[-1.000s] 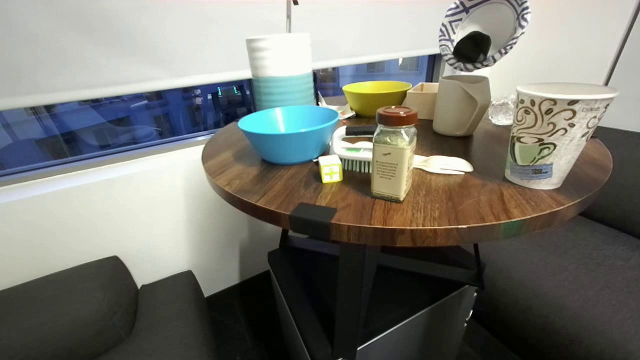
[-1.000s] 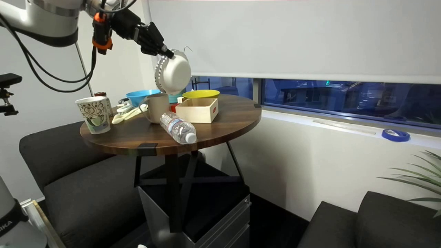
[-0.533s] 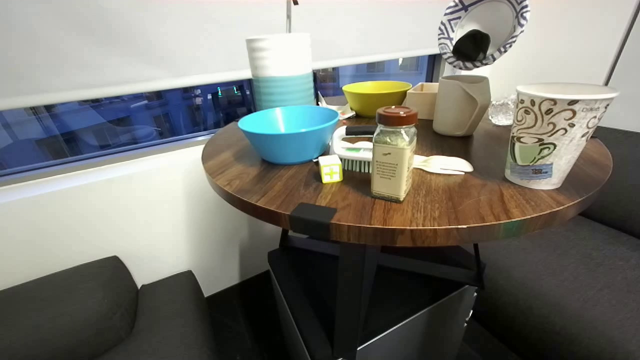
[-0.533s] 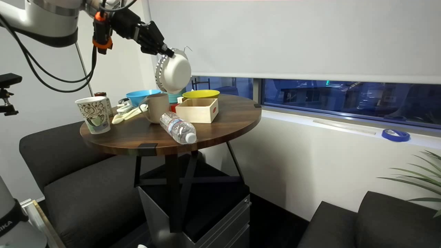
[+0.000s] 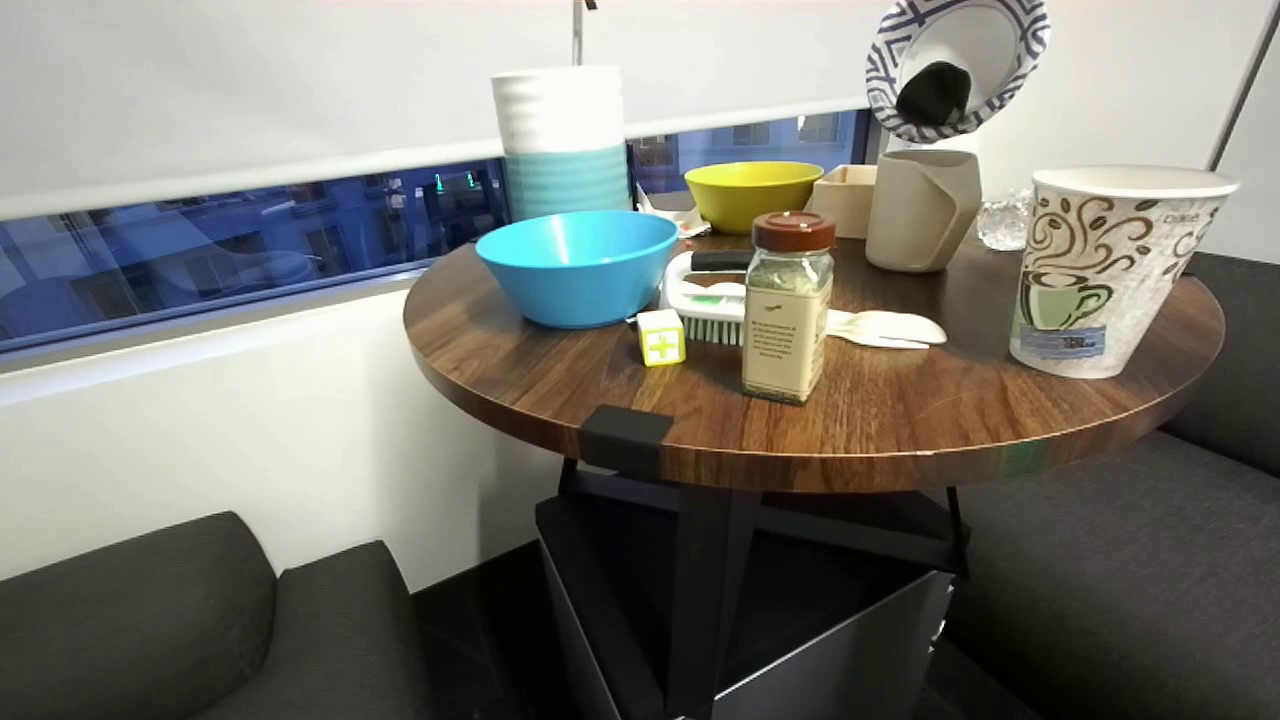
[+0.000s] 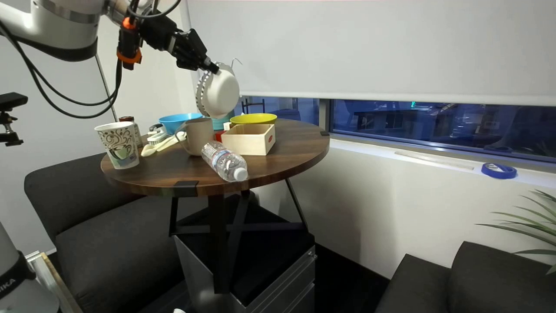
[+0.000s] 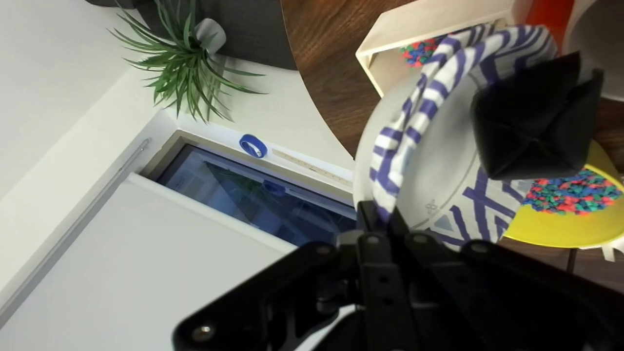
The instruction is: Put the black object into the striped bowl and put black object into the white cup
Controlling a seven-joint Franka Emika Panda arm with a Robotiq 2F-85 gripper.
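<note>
My gripper point(image 7: 382, 212) is shut on the rim of the striped bowl point(image 7: 434, 151), which shows purple-blue stripes around a white middle. It hangs in the air, tipped nearly on its side, with its outer base point(image 6: 225, 91) towards the camera in an exterior view. Inside the tilted bowl rests the black object point(image 5: 935, 94), low against its wall; the wrist view shows it as a dark, faceted lump point(image 7: 531, 129). The white cup point(image 5: 1110, 290), paper with a coffee print, stands upright near the table edge, apart from the bowl. From the cup's height, its inside is hidden.
Below the bowl stands a taupe mug point(image 5: 922, 215), with a clear bottle point(image 6: 223, 161) and a wooden box point(image 6: 249, 141) beside it. Yellow bowl point(image 5: 755, 200), blue bowl point(image 5: 580, 270), spice jar point(image 5: 788, 320), brush point(image 5: 708, 310) and small cube point(image 5: 661, 338) share the round table.
The bowl, with the black object in it, has shifted very slightly to the left in one exterior view. The grip on the rim looks unchanged.
</note>
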